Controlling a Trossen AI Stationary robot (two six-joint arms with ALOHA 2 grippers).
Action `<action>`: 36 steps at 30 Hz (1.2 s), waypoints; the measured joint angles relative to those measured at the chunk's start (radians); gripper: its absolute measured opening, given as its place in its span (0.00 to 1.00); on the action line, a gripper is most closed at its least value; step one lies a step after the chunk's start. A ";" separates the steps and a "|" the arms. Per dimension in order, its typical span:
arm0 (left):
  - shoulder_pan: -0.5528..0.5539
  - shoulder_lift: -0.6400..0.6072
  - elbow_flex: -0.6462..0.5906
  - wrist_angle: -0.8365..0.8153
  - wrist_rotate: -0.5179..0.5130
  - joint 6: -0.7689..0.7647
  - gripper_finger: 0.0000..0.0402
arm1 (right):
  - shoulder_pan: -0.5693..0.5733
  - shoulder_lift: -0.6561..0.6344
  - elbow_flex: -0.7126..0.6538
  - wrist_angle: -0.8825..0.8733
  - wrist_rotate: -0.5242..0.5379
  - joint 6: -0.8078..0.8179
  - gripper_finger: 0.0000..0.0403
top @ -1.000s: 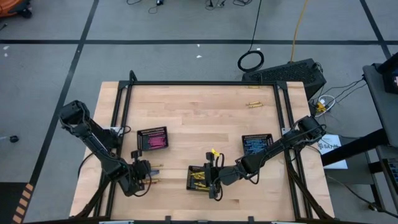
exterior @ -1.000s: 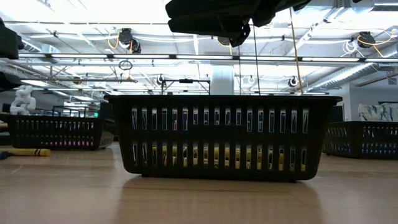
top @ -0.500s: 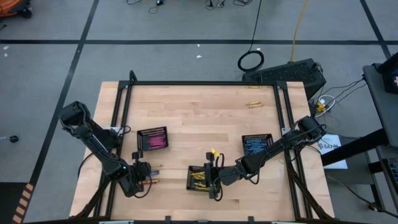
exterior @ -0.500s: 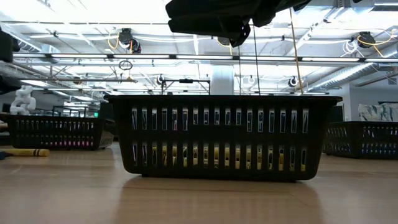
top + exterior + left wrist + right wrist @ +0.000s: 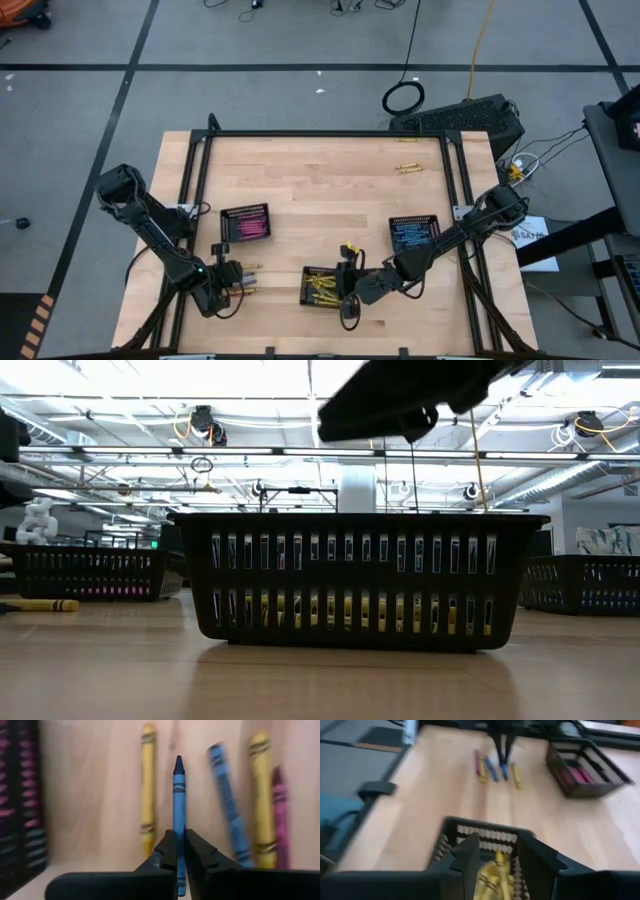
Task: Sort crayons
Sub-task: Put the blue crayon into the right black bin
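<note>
The left hand [image 5: 178, 851] is seen at the lower middle of the left wrist frame, its two dark fingers [image 5: 165, 851] pressed together on the lower end of a blue crayon [image 5: 178, 795] that stands straight up the frame with its tip at the top. Beside it on the wooden table [image 5: 320, 180], a yellow crayon [image 5: 146, 790] lies to the left, while a second blue crayon [image 5: 226, 802], another yellow crayon [image 5: 261, 795] and a pink crayon [image 5: 280, 815] lie to the right. In the high view this hand [image 5: 232, 282] is found at the lower left of the table, just below the tray of pink crayons [image 5: 246, 224]. The right hand [image 5: 350, 288] is held over the right edge of the middle tray [image 5: 322, 287], at the lower centre of the frame, where yellow crayons [image 5: 322, 290] are gathered. In the right wrist frame its fingers [image 5: 465, 857] are seen parted, with nothing between them, above those yellow crayons [image 5: 495, 872]. A tray of blue crayons [image 5: 413, 232] is placed at the right of the table, and two loose yellow crayons [image 5: 408, 167] are left near the table's upper right.
</note>
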 joint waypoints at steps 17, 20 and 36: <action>0.016 -0.180 0.125 0.213 -0.634 0.428 0.00 | -0.053 0.110 0.000 0.397 0.095 -0.105 0.30; 0.040 -0.150 0.125 0.394 -0.664 0.591 0.00 | -0.067 0.117 0.001 0.479 0.075 -0.137 0.34; 0.182 0.030 0.125 1.074 -0.514 1.162 0.00 | -0.043 0.116 0.001 0.657 0.102 -0.247 0.35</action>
